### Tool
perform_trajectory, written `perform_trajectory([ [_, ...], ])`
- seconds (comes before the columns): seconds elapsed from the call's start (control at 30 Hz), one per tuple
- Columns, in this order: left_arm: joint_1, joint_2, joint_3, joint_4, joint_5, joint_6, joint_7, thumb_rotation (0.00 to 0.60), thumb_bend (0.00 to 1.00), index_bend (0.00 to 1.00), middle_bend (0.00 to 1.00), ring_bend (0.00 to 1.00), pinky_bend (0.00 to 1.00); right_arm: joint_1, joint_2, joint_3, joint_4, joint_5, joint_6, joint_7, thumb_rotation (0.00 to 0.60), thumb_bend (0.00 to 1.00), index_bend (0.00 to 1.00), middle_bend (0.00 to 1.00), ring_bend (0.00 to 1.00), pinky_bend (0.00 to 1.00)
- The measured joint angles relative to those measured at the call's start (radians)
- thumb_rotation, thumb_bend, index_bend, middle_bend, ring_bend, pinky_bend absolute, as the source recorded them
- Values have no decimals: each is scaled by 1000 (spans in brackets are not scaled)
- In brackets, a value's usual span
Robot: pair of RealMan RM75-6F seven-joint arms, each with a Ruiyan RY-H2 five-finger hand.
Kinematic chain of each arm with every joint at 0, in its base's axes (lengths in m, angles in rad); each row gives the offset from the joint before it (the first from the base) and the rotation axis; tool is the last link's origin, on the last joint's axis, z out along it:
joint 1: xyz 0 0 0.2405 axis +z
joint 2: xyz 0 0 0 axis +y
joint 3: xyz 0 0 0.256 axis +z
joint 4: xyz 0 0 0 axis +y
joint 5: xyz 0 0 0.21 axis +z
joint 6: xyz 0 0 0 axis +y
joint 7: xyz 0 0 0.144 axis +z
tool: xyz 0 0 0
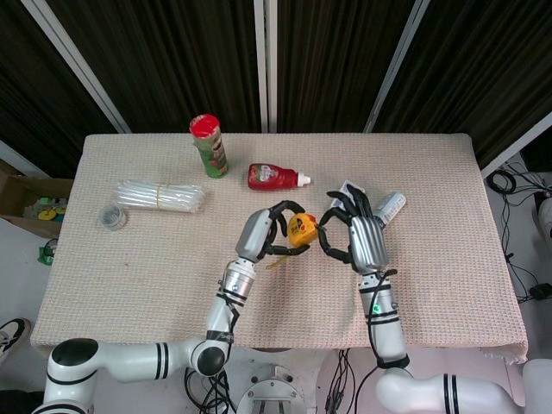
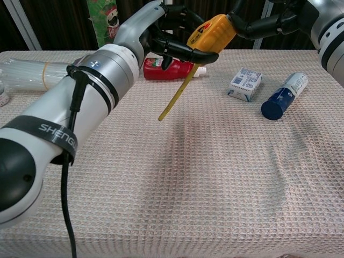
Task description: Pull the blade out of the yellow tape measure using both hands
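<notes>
My left hand holds the yellow tape measure up above the middle of the table. In the chest view the case sits in the curled fingers of the left hand. A short length of yellow blade hangs down and to the left from it, its tip free in the air. My right hand is close on the right with its fingers spread. In the chest view, fingertips of the right hand reach the right side of the case. Whether they grip it is unclear.
A red sauce bottle lies behind the hands. A green can stands at the back. A small white box and a blue bottle lie on the right. A bundle of clear straws and a tape roll lie on the left.
</notes>
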Motion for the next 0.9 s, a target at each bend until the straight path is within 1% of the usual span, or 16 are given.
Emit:
perform_trajectory([
  [0.1,1,4,1,-4,2,0,-1,600,260,652,647,647,812,1,0,1,1,-5,2,9,600,495,661,270,22,0],
  [0.3,4,6,2,-6,2,0,-9,600,260,652,647,647,812,2,0,4,4,-25,15,31,600,595,745,293,23,0],
  [0.43,8,11,5,-6,2,0,-14,600,260,652,647,647,812,-1,4,6,3,-42,28,44,600,609,781,305,23,0],
  [0.7,28,30,29,-2,9,-9,-45,600,261,652,647,647,812,-18,36,22,-10,-68,61,79,600,614,794,314,24,0],
  [0.9,56,65,70,18,51,-25,-127,600,275,652,648,647,812,-48,80,48,-30,-83,105,125,600,615,801,317,23,0],
])
